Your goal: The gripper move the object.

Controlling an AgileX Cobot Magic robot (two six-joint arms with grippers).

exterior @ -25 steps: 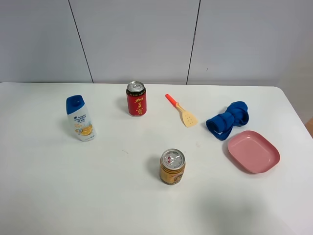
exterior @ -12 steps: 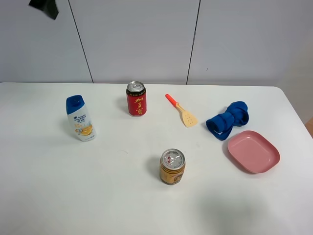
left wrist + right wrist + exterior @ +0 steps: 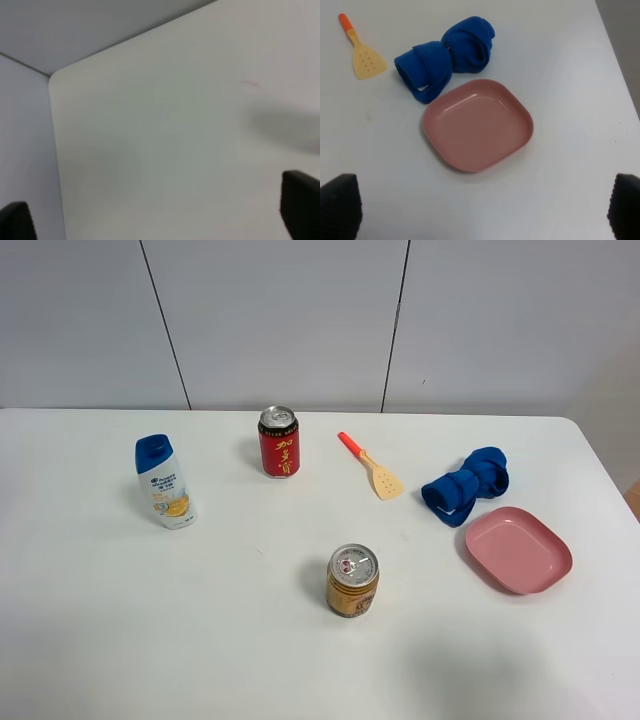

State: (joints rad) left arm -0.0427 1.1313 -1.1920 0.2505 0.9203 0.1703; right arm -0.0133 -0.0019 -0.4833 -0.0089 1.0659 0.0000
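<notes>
The bright blue cloth (image 3: 466, 485), bunched and cinched like a bow, lies on the white table (image 3: 200, 620) at the right, just behind a pink plate. It also shows in the right wrist view (image 3: 445, 57). My right gripper (image 3: 482, 207) hangs open and empty above the table, on the near side of the plate from the cloth. My left gripper (image 3: 157, 217) is open and empty over a bare corner of the table. Neither gripper shows in the exterior high view.
A pink plate (image 3: 518, 549) (image 3: 477, 125) sits beside the cloth. An orange-handled spatula (image 3: 372, 467) (image 3: 362, 55), a red can (image 3: 279, 441), a gold can (image 3: 353, 580) and a white shampoo bottle with a blue cap (image 3: 164, 481) stand on the table. The table's rounded corner (image 3: 52, 80) is near the left gripper.
A black arm part showed at the top left of the exterior high view half a second ago and is out of view now. The objects on the table have not moved.
</notes>
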